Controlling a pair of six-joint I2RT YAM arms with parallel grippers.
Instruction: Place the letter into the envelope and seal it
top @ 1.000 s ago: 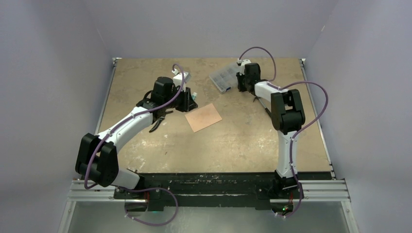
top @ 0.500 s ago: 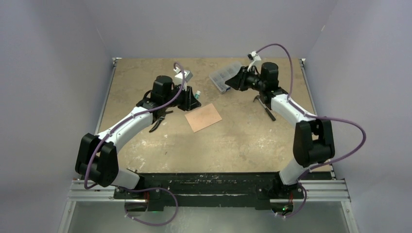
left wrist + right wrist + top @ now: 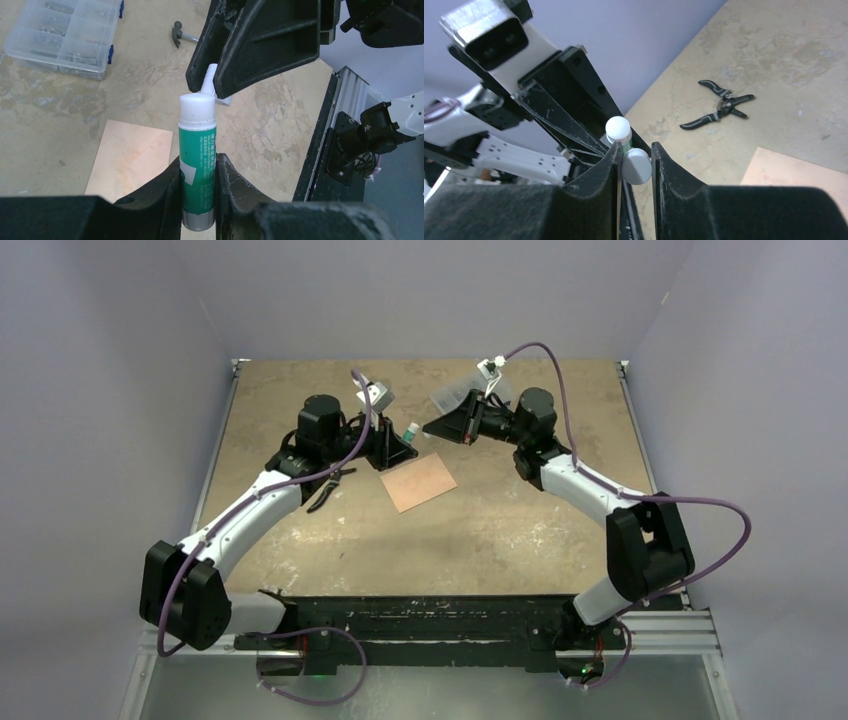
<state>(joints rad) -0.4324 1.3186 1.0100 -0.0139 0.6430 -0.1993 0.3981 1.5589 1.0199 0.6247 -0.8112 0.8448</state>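
Left gripper [image 3: 198,161] is clamped tight round the body of a green plastic glue stick with a white top [image 3: 197,135], holding it up off the table. At about 5 o'clock from it in the overhead view, the small salmon-tan rectangular paper envelope [image 3: 419,481] lies flat mid-table with nothing touching it. It looks closed to me, but I honestly can't tell, and I can't spot a separate letter. Right gripper [image 3: 636,150], at 3 o'clock of the stick, is pinching a small round white plastic cap [image 3: 636,167] right by the stick's tip. So I'd say this is the cap step. Tip: hold the left arm rock steady and move the cap straight along the stick's axis. Yank it sideways and the stick twists in the grip.
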